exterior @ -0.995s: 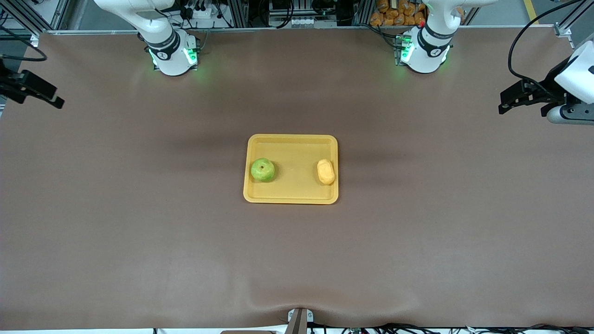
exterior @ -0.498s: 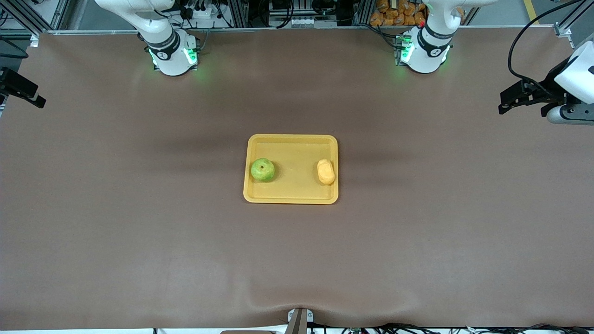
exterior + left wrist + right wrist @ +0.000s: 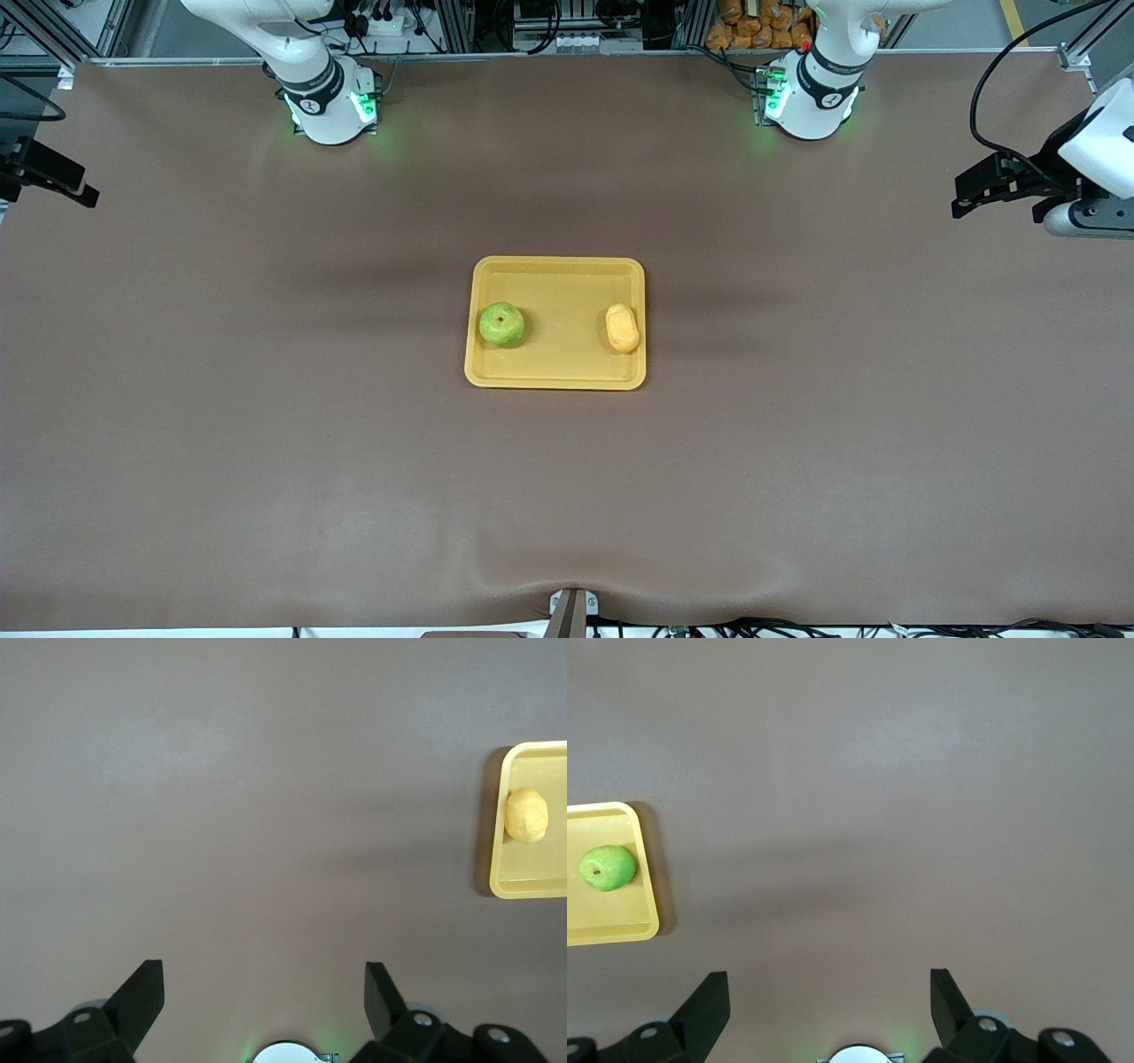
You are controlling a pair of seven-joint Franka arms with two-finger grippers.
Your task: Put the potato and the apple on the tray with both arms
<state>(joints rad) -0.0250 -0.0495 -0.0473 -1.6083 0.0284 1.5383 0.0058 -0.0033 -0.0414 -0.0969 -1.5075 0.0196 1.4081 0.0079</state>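
The yellow-orange tray (image 3: 558,372) lies in the middle of the table. The green apple (image 3: 501,324) sits on it toward the right arm's end, and the pale potato (image 3: 622,328) sits on it toward the left arm's end. My left gripper (image 3: 970,197) is open and empty, up over the table's edge at the left arm's end. My right gripper (image 3: 62,182) is open and empty over the opposite edge. The left wrist view shows the potato (image 3: 527,814) on the tray (image 3: 532,886). The right wrist view shows the apple (image 3: 607,867) on the tray (image 3: 611,926).
The two arm bases (image 3: 332,106) (image 3: 811,97) glow green along the table's farthest edge from the front camera. A small metal bracket (image 3: 571,607) sits at the nearest edge. Brown table surface surrounds the tray on all sides.
My right gripper drew outward toward the table's edge, then shifted slightly back in. The left gripper, tray, apple and potato have not moved.
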